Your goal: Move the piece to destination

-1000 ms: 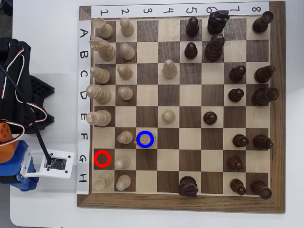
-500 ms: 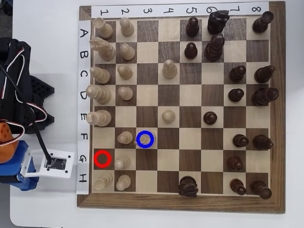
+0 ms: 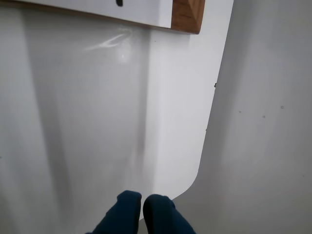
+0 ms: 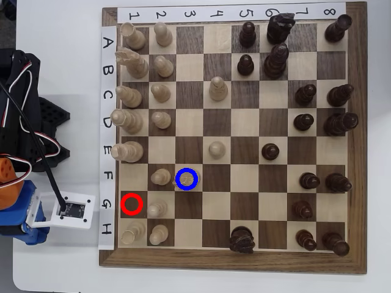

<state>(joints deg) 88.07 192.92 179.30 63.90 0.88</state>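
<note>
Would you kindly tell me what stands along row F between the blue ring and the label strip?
In the overhead view, one cream pawn stands there; the first square is bare.

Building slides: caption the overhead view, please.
Cream piece sits in the blue-ringed square; red-ringed square empty; arm parked left of chessboard.

A wooden chessboard (image 4: 235,259) lies on the white table (image 4: 61,55), with paper strips of numbers (image 4: 229,13) and letters (image 4: 107,134) along two edges. Cream pawns (image 4: 161,120) fill column 2; dark pieces (image 4: 278,43) crowd the right. A red ring (image 4: 131,204) marks G1.
</note>
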